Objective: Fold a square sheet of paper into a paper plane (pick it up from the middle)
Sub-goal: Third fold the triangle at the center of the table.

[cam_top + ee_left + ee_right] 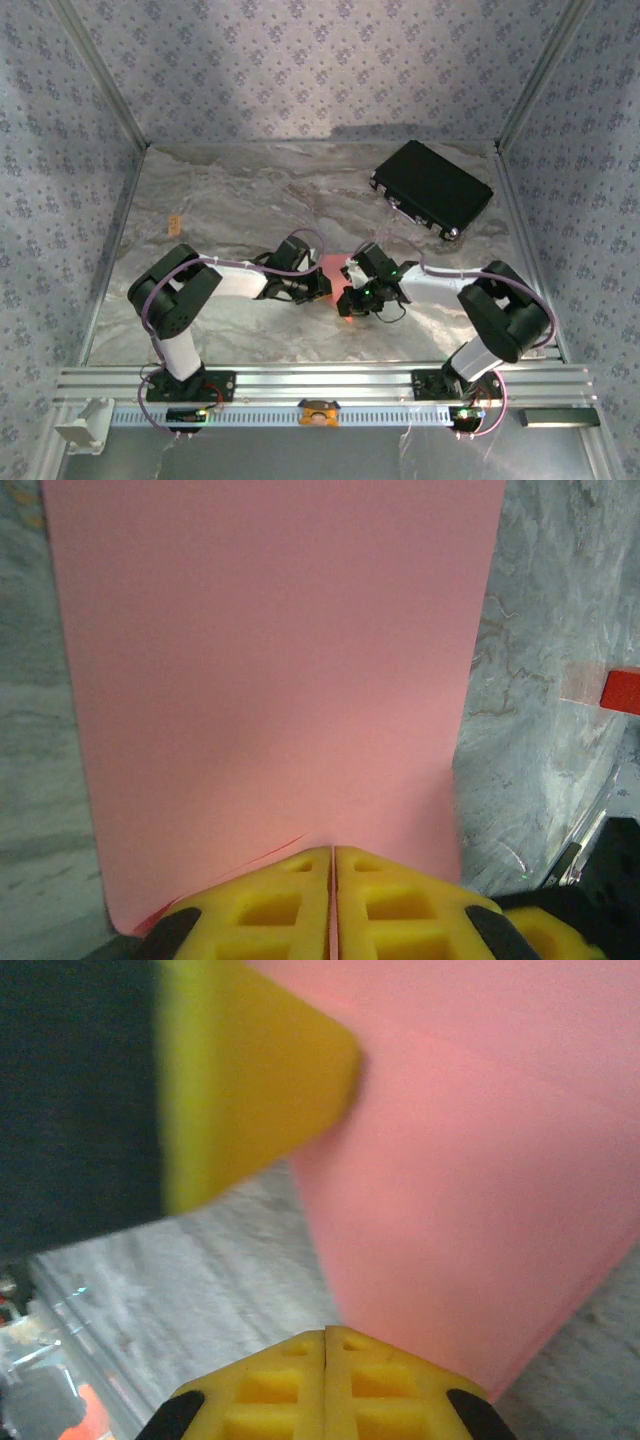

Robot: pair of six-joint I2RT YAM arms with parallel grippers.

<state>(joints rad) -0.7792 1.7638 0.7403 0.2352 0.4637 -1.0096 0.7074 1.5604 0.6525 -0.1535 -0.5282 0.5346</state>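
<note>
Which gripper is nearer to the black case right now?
Right. In the top view the right gripper, shut on the square sheet of paper, sits below and left of the black case. The left gripper pinches the sheet's other side, farther left.

Top cam: sheet (pixel 329 267) mostly hidden btw wrists. Left wrist cam: its far edge cropped. Right wrist cam: yellow finger (pixel 250 1070) blurred.

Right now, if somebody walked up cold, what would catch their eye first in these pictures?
The thin salmon-pink sheet of paper comes first. It is held between the two arms near the centre of the grey marbled table, with the left gripper and the right gripper each shut on it, yellow jaws pressed together. Next is the black rectangular case lying towards the table's far right corner.
</note>
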